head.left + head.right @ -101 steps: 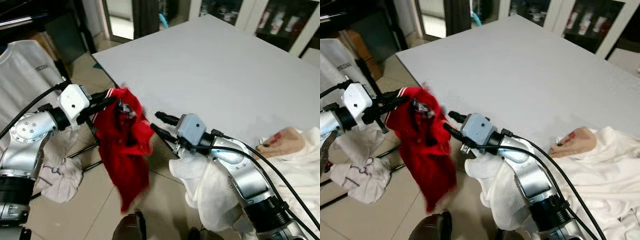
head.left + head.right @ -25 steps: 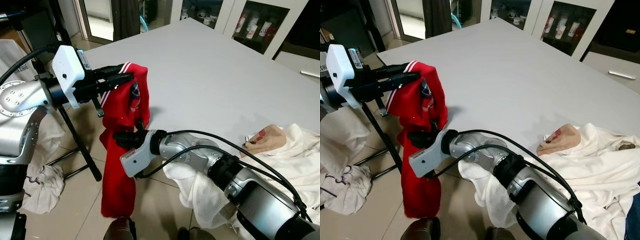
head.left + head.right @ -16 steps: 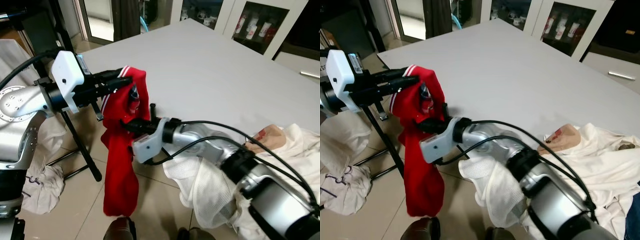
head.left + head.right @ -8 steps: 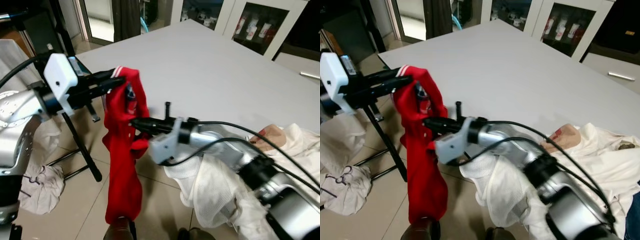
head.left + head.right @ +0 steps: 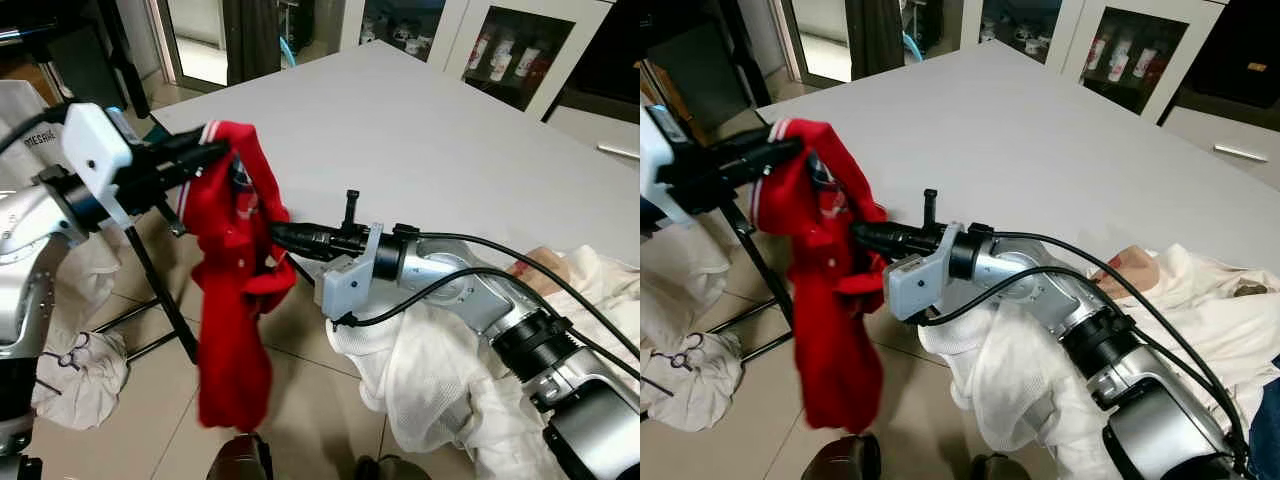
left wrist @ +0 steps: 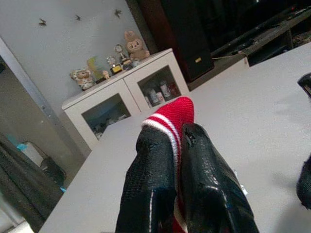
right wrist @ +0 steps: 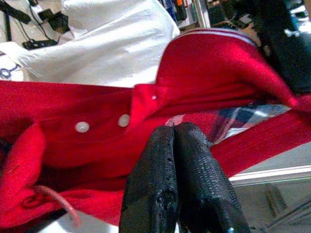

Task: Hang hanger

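Red shirt (image 5: 232,290) with white-striped collar and white buttons, plaid inner lining

Table (image 5: 480,140) pale grey; heap of clothes (image 5: 440,370) white, with a peach piece (image 5: 545,262); black fingers (image 6: 155,179) on both silver arms; floor tiles (image 5: 150,400) beige; cabinet (image 6: 131,102) white; rack (image 5: 150,290) black

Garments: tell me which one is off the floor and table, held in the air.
The red shirt, pinched at its striped collar by the left gripper; the white clothes lie heaped on the table edge.
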You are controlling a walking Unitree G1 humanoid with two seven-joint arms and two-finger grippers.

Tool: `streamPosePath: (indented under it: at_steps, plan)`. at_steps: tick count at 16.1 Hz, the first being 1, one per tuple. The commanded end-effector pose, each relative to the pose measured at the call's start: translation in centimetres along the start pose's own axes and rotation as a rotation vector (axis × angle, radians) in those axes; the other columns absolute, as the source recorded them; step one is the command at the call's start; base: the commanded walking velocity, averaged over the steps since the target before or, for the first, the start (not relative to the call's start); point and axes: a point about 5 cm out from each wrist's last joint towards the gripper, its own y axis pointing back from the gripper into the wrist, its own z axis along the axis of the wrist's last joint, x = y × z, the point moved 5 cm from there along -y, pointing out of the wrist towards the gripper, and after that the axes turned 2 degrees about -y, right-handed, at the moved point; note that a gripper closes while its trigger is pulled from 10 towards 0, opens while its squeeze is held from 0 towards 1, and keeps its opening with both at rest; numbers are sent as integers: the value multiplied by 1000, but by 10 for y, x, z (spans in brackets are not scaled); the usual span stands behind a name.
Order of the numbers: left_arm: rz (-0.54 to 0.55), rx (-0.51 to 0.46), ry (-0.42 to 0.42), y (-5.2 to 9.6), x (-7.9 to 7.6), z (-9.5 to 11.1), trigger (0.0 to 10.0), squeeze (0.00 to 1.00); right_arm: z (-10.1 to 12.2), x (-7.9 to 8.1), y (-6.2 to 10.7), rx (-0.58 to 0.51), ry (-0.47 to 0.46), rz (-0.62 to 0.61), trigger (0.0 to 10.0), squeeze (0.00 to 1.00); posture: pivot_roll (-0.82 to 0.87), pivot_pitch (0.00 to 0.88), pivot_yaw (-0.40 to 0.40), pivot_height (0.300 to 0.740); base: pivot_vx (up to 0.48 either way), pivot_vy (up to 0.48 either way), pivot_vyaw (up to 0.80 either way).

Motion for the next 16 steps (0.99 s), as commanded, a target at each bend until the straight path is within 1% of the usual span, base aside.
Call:
streamPosePath:
  at_steps: [1, 2, 3, 4, 5, 6, 7, 8, 10, 12, 14, 15, 16]
  plan:
    - [24, -46, -57, 2, 10, 19, 10000, 0, 3, -3, -1, -4, -115, -52, 10000, 286, 98, 58, -5, 740, 0, 0, 0]
    - [31, -44, -61, 3, 13, 19, 10000, 0, 2, -12, -2, -7, -254, -129, 10000, 282, 100, 58, -5, 740, 0, 0, 0]
    - [41, -44, -64, 4, 15, 20, 10000, 0, -1, -26, -2, -15, -405, -236, 10000, 259, 101, 58, -5, 740, 0, 0, 0]
    - [54, -50, -59, 5, 17, 21, 10000, 0, -3, -35, -1, -24, -509, -313, 10000, 239, 102, 59, -4, 740, 0, 0, 0]
    - [83, -68, -35, 6, 20, 22, 10000, 0, -7, -47, 2, -40, -645, -429, 10000, 0, 100, 60, -6, 740, 0, 0, 0]
    - [98, -76, -22, 7, 21, 22, 10000, 0, -10, -52, 4, -44, -693, -477, 10000, 0, 100, 60, -6, 740, 0, 0, 0]
    - [127, -100, 6, 8, 29, 25, 10000, 0, -10, -55, 6, -53, -725, -511, 10000, 0, 97, 59, -9, 740, 0, 0, 0]
    - [139, -122, 20, 9, 37, 30, 10000, 0, -8, -56, 7, -62, -745, -513, 10000, 0, 101, 60, -10, 740, 0, 0, 0]
    - [131, -132, 14, 10, 49, 37, 10000, 0, -6, -54, 6, -70, -765, -494, 10000, 0, 107, 62, -11, 740, 0, 0, 0]
    - [122, -127, -10, 12, 68, 47, 10000, 0, -1, -53, 5, -87, -788, -471, 10000, 0, 114, 69, -7, 740, 0, 0, 0]
    - [117, -136, -33, 13, 82, 57, 10000, 0, 4, -52, 5, -105, -806, -455, 10000, 0, 113, 71, -13, 740, 0, 0, 0]
    - [117, -136, -40, 12, 84, 59, 10000, 0, 5, -51, 5, -111, -810, -448, 10000, 0, 112, 70, -15, 740, 0, 0, 0]
    - [112, -140, -57, 11, 92, 65, 10000, 0, 9, -49, 5, -125, -821, -421, 10000, 0, 111, 69, -17, 740, 0, 0, 0]
